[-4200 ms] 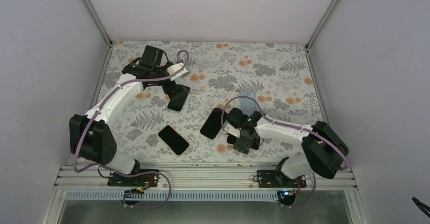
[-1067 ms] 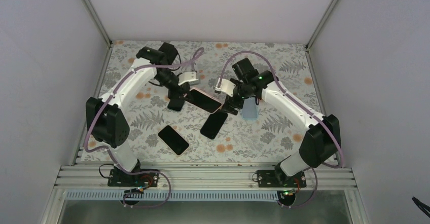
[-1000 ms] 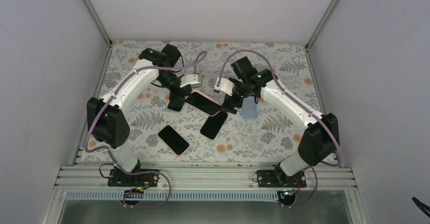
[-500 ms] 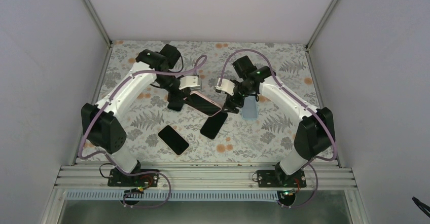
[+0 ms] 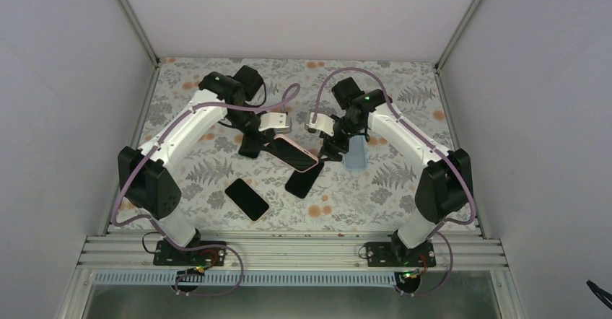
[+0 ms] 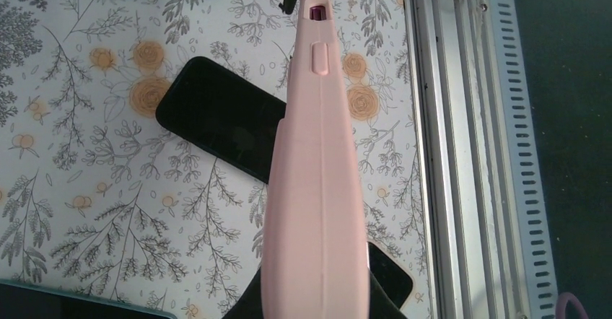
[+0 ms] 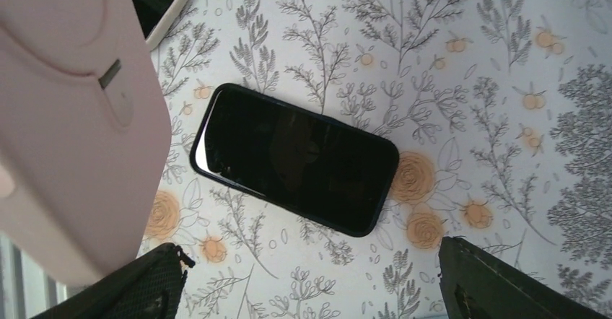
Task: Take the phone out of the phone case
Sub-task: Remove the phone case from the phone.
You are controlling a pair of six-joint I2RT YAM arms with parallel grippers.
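The left gripper [image 5: 265, 137] is clamped on one end of the pink phone case [image 6: 317, 189] and holds it raised over the floral tabletop [image 5: 393, 113]. The dark phone [image 5: 292, 151] appears to sit inside the case, though the top view is too small to be sure. The right gripper [image 7: 310, 290] stands wide, its fingers spread just beside the case's free end and not closed on it. On the table beneath lies a black phone [image 7: 296, 159], with a light blue case [image 5: 354, 157] and another black phone [image 5: 247, 198] nearby.
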